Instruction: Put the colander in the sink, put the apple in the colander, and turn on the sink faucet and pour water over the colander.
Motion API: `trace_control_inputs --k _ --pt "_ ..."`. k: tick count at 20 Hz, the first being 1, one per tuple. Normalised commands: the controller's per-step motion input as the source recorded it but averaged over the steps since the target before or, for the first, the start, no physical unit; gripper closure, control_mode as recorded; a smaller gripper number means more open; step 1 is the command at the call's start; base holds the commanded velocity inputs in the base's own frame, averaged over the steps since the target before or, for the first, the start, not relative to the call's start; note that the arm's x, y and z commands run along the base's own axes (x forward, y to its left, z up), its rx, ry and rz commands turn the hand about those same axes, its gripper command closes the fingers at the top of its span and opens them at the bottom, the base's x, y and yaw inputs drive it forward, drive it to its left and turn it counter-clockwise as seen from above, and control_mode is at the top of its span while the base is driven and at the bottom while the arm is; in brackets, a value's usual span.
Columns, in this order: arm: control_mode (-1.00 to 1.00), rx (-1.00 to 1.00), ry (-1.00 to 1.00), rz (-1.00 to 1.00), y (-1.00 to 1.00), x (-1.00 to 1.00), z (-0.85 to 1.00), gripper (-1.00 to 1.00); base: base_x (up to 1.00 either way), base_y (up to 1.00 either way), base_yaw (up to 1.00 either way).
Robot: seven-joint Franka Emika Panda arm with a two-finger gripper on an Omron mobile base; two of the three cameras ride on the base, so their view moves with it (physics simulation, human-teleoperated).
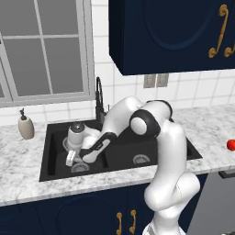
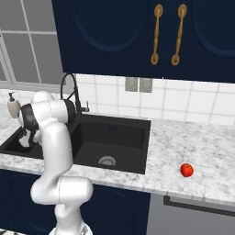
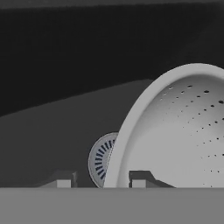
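Note:
My gripper [image 3: 100,181] is down in the left basin of the black sink [image 1: 124,151], open, with its fingertips [image 3: 138,179] standing either side of the colander [image 3: 175,131] rim. The right tip is against the rim's inside and the left tip stands apart from it. The silver-white perforated bowl fills the right of the hand view, partly over the round drain [image 3: 99,159]. In the left base view the gripper [image 1: 71,158] hangs low over that basin. The red apple [image 1: 231,145] [image 2: 186,170] lies on the counter right of the sink. The black gooseneck faucet [image 1: 98,94] [image 2: 71,87] rises behind the divider.
A beige soap bottle [image 1: 26,126] [image 2: 13,106] stands on the counter left of the sink. The right basin [image 2: 119,133] holds only its drain [image 2: 107,160]. Dark blue wall cabinets [image 1: 170,32] hang above the counter. My arm's elbow [image 1: 147,121] arches over the divider.

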Motion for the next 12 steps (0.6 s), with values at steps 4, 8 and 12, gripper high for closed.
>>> trace_control_inputs --k 4,8,12 --pt "-1.0 -0.02 0.01 -0.01 -0.18 0.0 -0.42 1.0 0.0 0.0 0.0" --pt "-1.0 0.0 0.0 -0.01 -0.24 0.02 -0.4 1.0 0.0 0.0 0.0" --pt "-1.0 -0.02 0.0 0.0 -0.08 0.0 -0.5 1.0 0.0 0.0 0.0"
